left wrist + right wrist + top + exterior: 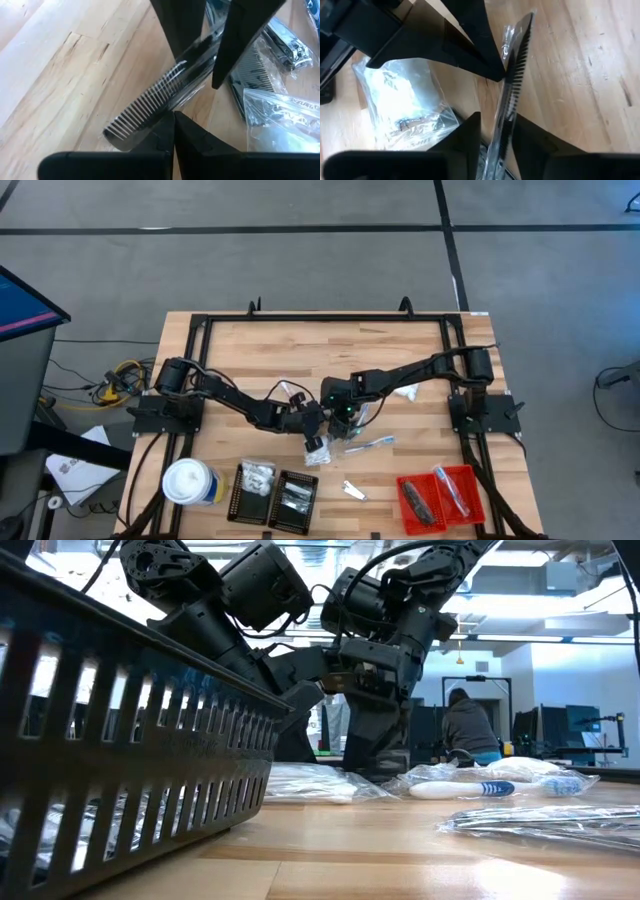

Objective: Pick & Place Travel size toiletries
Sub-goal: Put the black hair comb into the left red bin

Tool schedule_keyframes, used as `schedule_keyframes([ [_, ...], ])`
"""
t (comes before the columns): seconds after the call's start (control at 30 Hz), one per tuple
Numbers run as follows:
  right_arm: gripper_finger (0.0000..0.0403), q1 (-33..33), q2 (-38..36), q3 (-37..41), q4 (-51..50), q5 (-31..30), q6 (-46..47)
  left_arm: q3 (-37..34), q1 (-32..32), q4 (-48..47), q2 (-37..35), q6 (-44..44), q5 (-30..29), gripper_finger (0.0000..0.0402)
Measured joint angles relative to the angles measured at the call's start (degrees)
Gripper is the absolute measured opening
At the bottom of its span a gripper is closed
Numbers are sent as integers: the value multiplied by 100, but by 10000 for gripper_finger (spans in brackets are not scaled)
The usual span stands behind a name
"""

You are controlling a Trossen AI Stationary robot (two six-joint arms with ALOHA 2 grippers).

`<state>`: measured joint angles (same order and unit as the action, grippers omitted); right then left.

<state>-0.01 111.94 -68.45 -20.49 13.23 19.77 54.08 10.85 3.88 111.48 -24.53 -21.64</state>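
Note:
A dark comb [150, 100] in a clear wrapper sits between both grippers over the middle of the table. My left gripper [174, 120] is shut on it, and my right gripper [500, 137] is closing around it farther along. In the high view the two grippers meet, left [318, 430] and right [345, 417]. A blue-and-white toothbrush [370, 443] in its wrapper lies just right of them on the wood. A clear bag [405, 105] lies flat under the grippers. My left gripper pinches the comb's back edge [176, 111], about mid-length, between its two fingertips, slanting down from the table's left. The comb lies across the fingers, tilted. My right gripper has the comb's handle part [504, 131] between its two fingers, slanting down from the right. The comb runs lengthwise out past the fingertips.
Two black ribbed trays [275, 498] and a white-topped canister [190, 480] stand at the near left. A red tray [440, 495] stands at the near right. A silvery sachet [353, 491] and a white packet [405, 390] lie loose. A black tray wall [130, 760] fills the low view's left.

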Motion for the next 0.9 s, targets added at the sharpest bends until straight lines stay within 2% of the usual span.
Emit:
schedule_keyframes([
  [0.43, 8, -7, -5, -2, -31, -53, 85, 0, 11, 28, 0, -15, 11, 2],
  [0.63, 5, 7, -38, -17, -115, -436, 129, -10, 143, -22, -80, -17, -263, 2],
  [0.77, 3, 42, -289, -12, -300, -603, 124, -155, 489, -50, -611, 10, -1159, 2],
  [0.9, 2, 195, -951, -11, -635, -880, 173, -539, 970, -44, -1407, -2, -2656, 2],
])
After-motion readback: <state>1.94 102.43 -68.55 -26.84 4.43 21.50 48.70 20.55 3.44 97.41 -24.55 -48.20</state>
